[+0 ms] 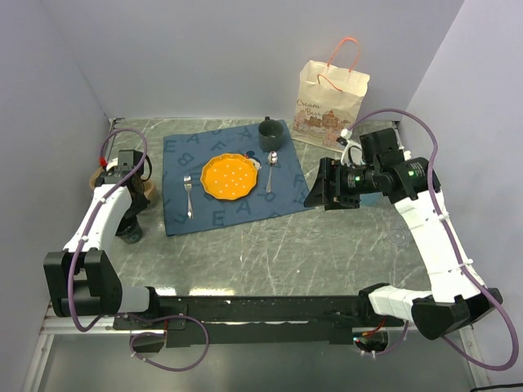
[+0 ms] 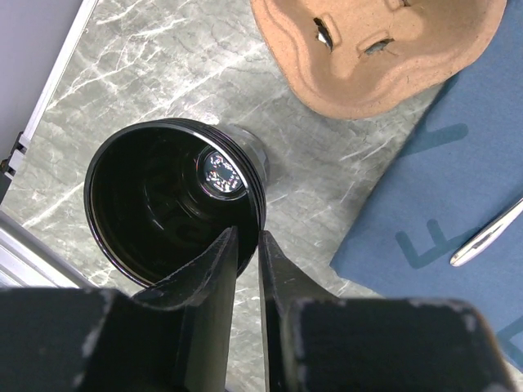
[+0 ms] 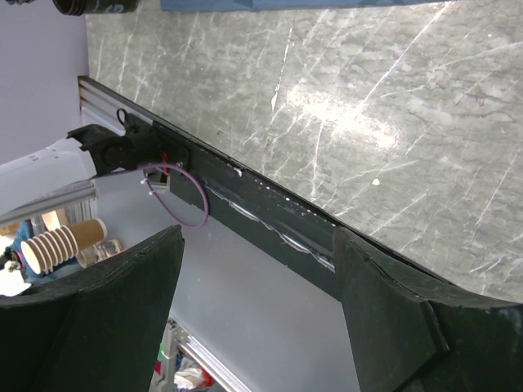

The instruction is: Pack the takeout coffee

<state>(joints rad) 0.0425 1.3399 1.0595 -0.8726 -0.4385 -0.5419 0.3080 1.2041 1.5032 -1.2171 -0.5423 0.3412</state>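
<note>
Rim pinch by left gripper (image 2: 245,242): its jaws sit nearly together astride the near wall of the black cup (image 2: 163,196), though I cannot tell if they bite yet. The cup stands upright on the table (image 2: 122,65) near the cardboard carrier (image 2: 368,57), probably its next stop. The right gripper (image 3: 257,237) is wide apart and empty, near the paper bag (image 1: 331,106), likely waiting.

White left arm (image 1: 102,214), right arm (image 1: 431,227): black joints (image 1: 91,282), purple cables (image 1: 72,286), black fingers (image 2: 204,278); green lights (image 1: 359,175) behind right fingers.
</note>
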